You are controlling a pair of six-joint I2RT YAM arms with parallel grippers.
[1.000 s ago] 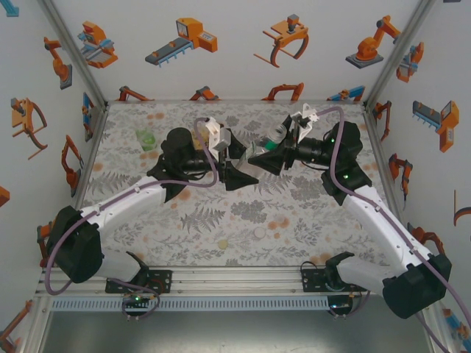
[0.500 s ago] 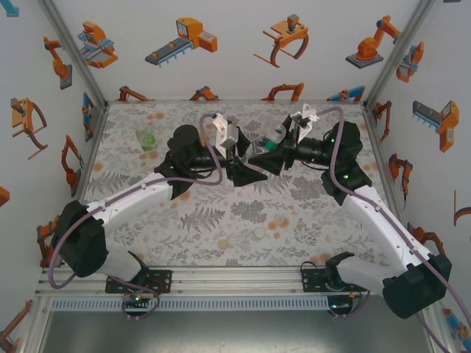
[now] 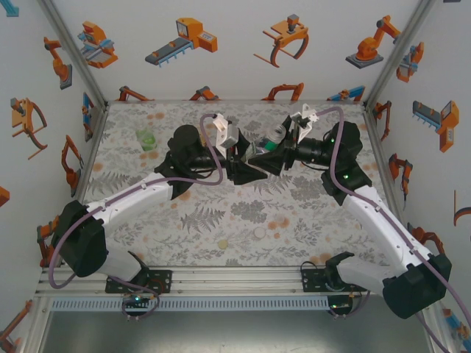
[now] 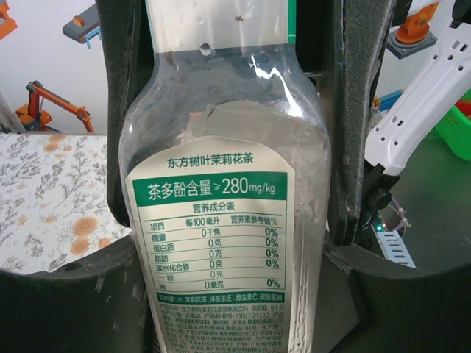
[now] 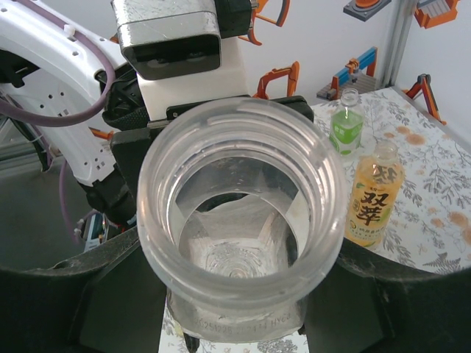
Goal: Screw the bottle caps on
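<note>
The colourless bottle [image 3: 255,152] hangs above the table middle, held between both arms. My left gripper [image 3: 246,159] is shut on its labelled body [image 4: 221,220], one finger [image 4: 352,147] pressed on each side. My right gripper [image 3: 265,156] is shut on its neck, and the open mouth [image 5: 239,213] faces that wrist camera uncapped. The green bottle [image 3: 145,140] [image 5: 346,126] and the amber bottle [image 5: 374,195] stand uncapped at the back left. A pale yellow cap [image 3: 222,244] and a white cap [image 3: 259,232] lie on the mat near the front. The green cap is hidden.
A floral mat [image 3: 309,213] covers the table, with walls on three sides. The left arm's white wrist mount [image 3: 222,132] sits close to the bottle, and the amber bottle stands just behind that arm.
The left gripper has moved slightly and shut on the colourless bottle's body. The right arm has stayed still with the bottle.
</note>
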